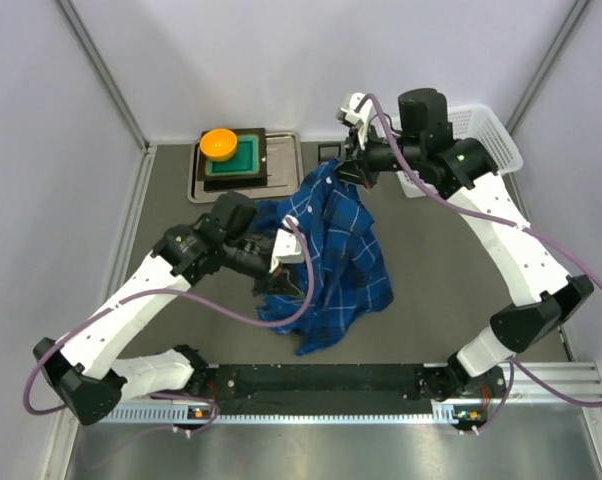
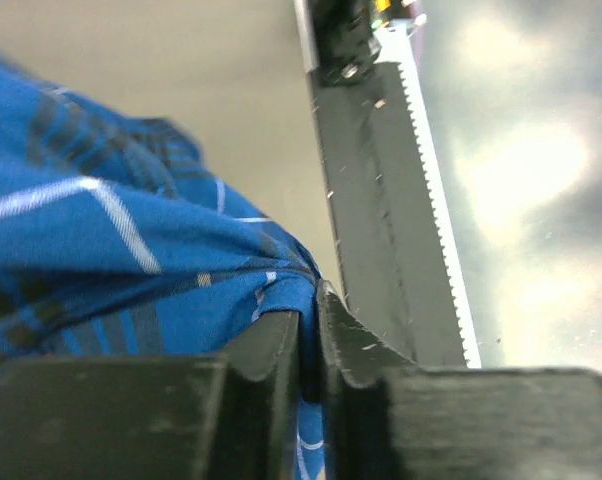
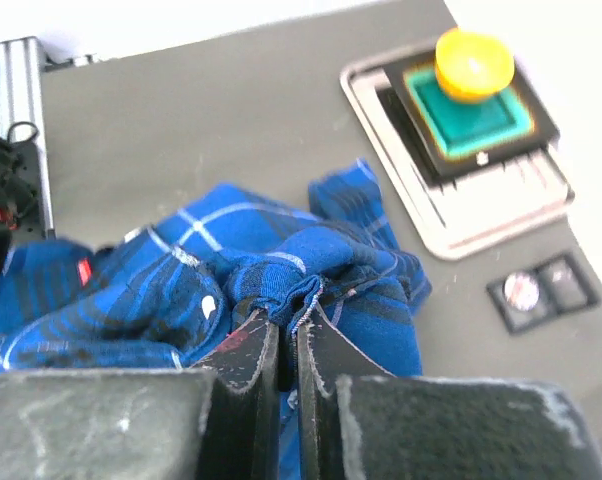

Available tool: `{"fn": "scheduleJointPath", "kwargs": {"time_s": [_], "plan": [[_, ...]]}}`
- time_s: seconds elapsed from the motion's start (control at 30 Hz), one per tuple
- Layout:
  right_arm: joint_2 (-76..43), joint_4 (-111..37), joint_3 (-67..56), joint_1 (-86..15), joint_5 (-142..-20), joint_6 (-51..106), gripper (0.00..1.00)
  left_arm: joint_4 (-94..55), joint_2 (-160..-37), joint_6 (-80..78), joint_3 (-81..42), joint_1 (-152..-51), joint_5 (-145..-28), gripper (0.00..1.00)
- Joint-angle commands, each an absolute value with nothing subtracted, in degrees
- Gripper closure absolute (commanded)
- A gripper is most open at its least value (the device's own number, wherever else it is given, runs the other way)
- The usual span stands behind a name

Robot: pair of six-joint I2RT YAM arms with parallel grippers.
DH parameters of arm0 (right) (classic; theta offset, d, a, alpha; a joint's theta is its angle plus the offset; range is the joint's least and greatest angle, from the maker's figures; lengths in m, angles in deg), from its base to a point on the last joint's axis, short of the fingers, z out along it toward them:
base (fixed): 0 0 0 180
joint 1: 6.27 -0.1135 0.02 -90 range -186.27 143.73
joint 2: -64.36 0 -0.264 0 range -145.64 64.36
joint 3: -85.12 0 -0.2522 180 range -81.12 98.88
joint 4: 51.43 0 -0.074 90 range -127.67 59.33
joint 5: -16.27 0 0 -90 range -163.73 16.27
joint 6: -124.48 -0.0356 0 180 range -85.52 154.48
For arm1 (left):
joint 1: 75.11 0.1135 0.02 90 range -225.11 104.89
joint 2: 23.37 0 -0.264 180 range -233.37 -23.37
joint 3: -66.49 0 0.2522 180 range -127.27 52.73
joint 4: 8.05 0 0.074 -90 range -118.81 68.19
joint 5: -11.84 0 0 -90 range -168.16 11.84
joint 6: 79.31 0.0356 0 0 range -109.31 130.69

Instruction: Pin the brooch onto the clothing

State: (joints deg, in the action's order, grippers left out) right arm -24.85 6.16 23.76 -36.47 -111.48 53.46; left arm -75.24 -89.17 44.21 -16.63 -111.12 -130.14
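The clothing (image 1: pixel 331 250), a blue plaid shirt with thin white lines, hangs bunched from both my grippers above mid-table. My left gripper (image 1: pixel 271 275) is shut on a fold at the shirt's near left side; in the left wrist view its jaws (image 2: pixel 311 300) pinch the blue cloth (image 2: pixel 101 250). My right gripper (image 1: pixel 343 170) is shut on the shirt's far edge; in the right wrist view a bunched hem (image 3: pixel 311 250) sits between its closed jaws (image 3: pixel 286 318). The brooch (image 3: pixel 521 290), a small greyish disc, lies in a small black holder (image 3: pixel 561 282) on the table beside the shirt.
A metal tray (image 1: pixel 291 150) at the back left carries a black plate, a green square block (image 1: pixel 243 155) and an orange round dish (image 1: pixel 219 143). A white basket (image 1: pixel 491 135) stands at the back right. A black toothed rail (image 2: pixel 381 200) runs along the near edge.
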Motion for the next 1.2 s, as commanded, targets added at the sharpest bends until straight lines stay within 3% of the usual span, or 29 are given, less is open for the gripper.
{"fn": "scheduleJointPath", "kwargs": {"time_s": [0.0,0.03,0.07,0.17,0.3,0.5,0.73,0.9,1.03,1.17], "plan": [[-25.4,8.8,29.4,-42.6,-113.7,59.6,1.00,-70.0,-90.9,40.2,-18.6,-118.8,-131.9,0.53],[-24.5,9.3,28.6,-46.0,-114.1,59.8,0.90,-72.9,-91.1,43.0,-19.2,-122.4,-131.6,0.44],[-23.8,9.4,27.1,-47.2,-114.4,60.0,0.56,-79.2,-90.8,46.0,-19.3,-124.2,-129.7,0.40],[-20.1,9.4,19.2,-50.3,-112.0,58.0,0.01,-90.9,-89.6,56.0,-19.3,-126.5,-126.9,0.34],[-14.8,10.1,7.9,-48.3,-105.9,54.5,0.01,-99.4,-86.3,58.7,-20.4,-123.1,-120.7,0.37],[-8.4,10.0,-6.1,-38.5,-111.7,49.3,0.01,-96.4,-80.3,65.9,-17.1,-102.2,-119.2,0.37],[-8.9,5.1,-15.8,-41.2,-114.7,51.9,0.08,-89.8,-90.2,70.9,-19.2,-90.2,-125.3,0.39],[-12.0,-0.3,-18.3,-47.6,-109.1,51.7,0.26,-74.9,-93.5,59.8,-14.9,-75.8,-136.6,0.39],[-14.1,-3.8,-18.5,-52.7,-104.8,51.2,0.36,-71.5,-94.0,57.2,-12.3,-70.5,-137.8,0.38],[-15.1,-5.2,-17.8,-55.9,-102.1,51.5,0.60,-71.0,-94.3,57.0,-9.9,-66.6,-138.7,0.38]]}}
